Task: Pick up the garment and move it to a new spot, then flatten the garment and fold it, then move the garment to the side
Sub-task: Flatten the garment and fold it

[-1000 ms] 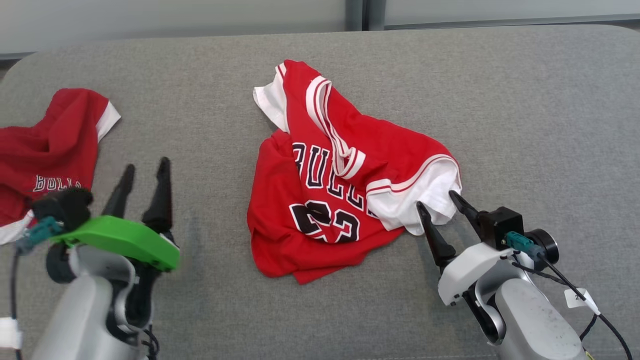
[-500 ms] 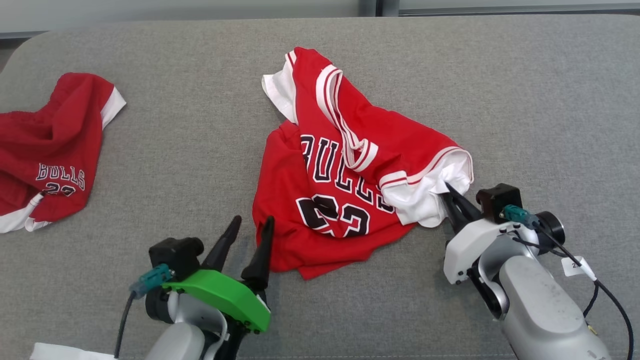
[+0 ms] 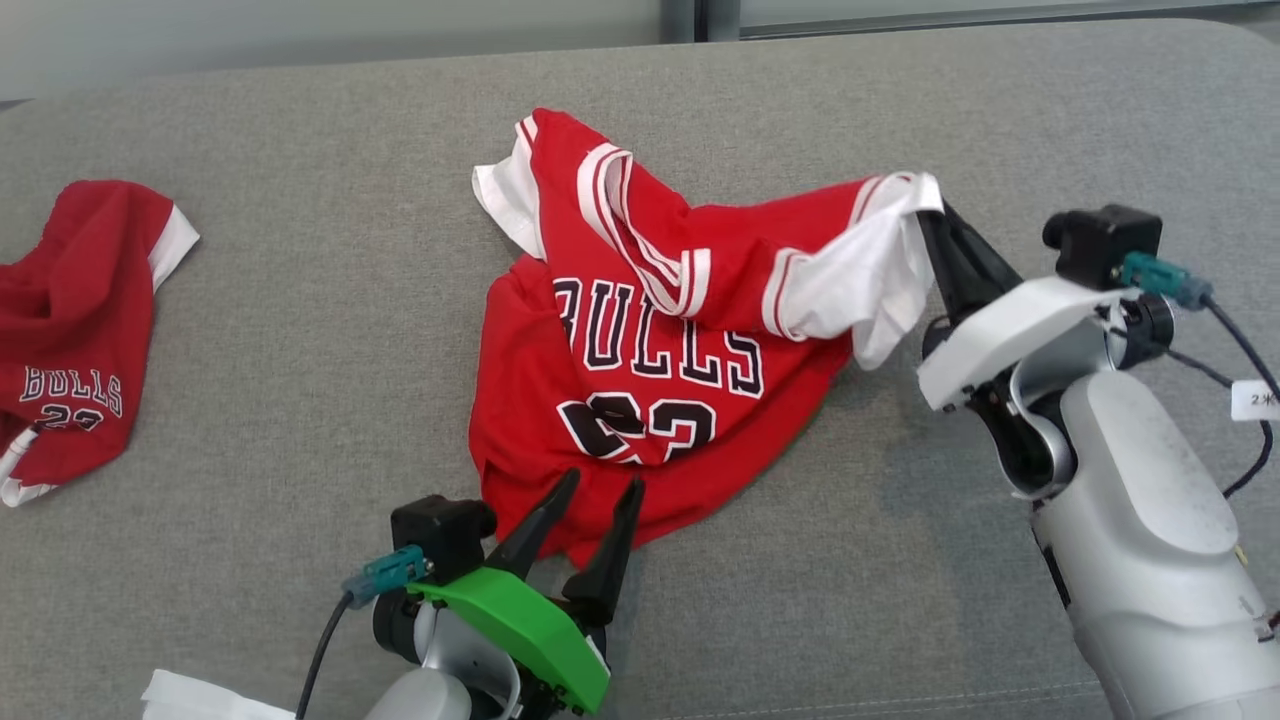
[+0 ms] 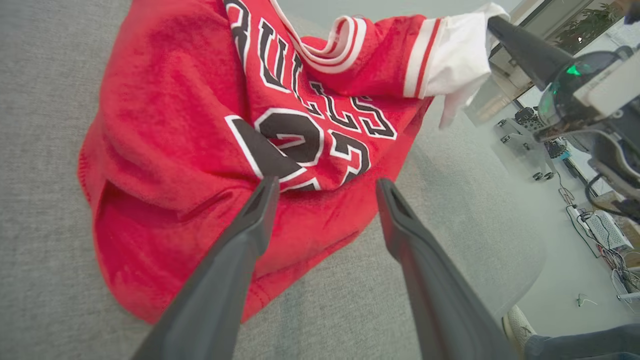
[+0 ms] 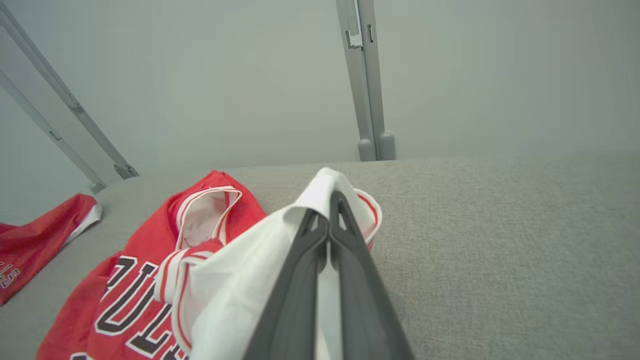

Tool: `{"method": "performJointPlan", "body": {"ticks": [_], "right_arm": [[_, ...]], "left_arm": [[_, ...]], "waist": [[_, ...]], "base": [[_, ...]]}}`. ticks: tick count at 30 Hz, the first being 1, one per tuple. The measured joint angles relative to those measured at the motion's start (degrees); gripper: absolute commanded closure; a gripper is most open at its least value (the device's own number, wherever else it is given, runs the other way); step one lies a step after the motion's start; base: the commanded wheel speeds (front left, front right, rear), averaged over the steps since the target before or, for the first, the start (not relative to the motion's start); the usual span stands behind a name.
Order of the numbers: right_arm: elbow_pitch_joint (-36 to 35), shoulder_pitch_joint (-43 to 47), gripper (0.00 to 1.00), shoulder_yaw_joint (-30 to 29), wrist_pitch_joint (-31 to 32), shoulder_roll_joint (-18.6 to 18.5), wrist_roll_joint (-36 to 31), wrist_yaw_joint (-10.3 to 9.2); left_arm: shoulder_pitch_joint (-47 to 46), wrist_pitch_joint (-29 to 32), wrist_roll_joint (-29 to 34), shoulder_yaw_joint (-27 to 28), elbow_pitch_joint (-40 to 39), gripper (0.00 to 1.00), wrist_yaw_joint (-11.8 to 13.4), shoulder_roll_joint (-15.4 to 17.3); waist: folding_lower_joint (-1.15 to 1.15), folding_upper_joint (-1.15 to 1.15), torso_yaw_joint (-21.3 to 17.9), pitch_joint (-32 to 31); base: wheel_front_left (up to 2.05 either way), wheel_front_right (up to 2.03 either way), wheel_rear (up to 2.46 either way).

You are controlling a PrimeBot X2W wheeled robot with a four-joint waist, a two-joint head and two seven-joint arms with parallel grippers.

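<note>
on the middle of the grey cushion: red jersey, crumpled, front up, black "bulls" lettering and a number across the chest, number partly lost in a fold. white-and-red striped trim looping over the far half; white inner side showing at the far left corner and at the right end. near edge bunched, resting on the cushion; right end held up off the cushion, stretched toward the right.

at that raised right end: right gripper, fingers pressed together, pinching the white edge of the jersey. in the right wrist view, white cloth draped around both dark fingers, no gap between the tips.

at the near edge of the jersey: left gripper, fingers spread wide, holding nothing, tips just above the red hem, pointed toward the far side; contact with the cloth impossible to tell.

well to the left, apart from the jersey: second red garment, same lettering, rumpled, cut off by the left border of the head view. beyond the far edge of the cushion: pale wall, grey upright post.
</note>
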Motion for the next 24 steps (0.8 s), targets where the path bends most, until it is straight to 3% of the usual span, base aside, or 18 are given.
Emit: {"method": "performJointPlan", "body": {"ticks": [2, 12, 21, 24], "right_arm": [[-2.22, -1.69, 1.0, 0.69, 1.96, 0.35, 2.92, 0.53], [-17.79, -7.55, 1.0, 17.78, 20.11, 1.74, 19.75, 0.71], [-23.31, -8.54, 1.0, 17.98, 30.36, 1.78, 32.81, 0.7], [-24.97, -8.73, 1.0, 18.69, 32.07, 1.68, 38.01, -2.48]], "left_arm": [[0.05, 0.31, -0.68, -0.77, 0.08, 0.0, -0.3, -0.16], [0.14, 1.03, -2.98, -4.15, 1.11, 0.0, -1.57, -1.09], [0.19, 1.03, -3.75, -5.03, 1.55, 0.0, -1.56, -1.16], [0.3, 1.05, -4.2, -5.87, 1.53, 0.0, -1.56, -1.18]], "waist": [[0.0, 0.0, -0.43, -0.54], [0.0, 0.0, 0.57, -3.6], [0.0, 0.0, 3.9, -5.4], [0.0, 0.0, 5.22, -6.02]], "base": [[0.0, 0.0, 0.0], [0.0, 0.0, 0.0], [0.0, 0.0, 0.0], [0.0, 0.0, 0.0]]}}
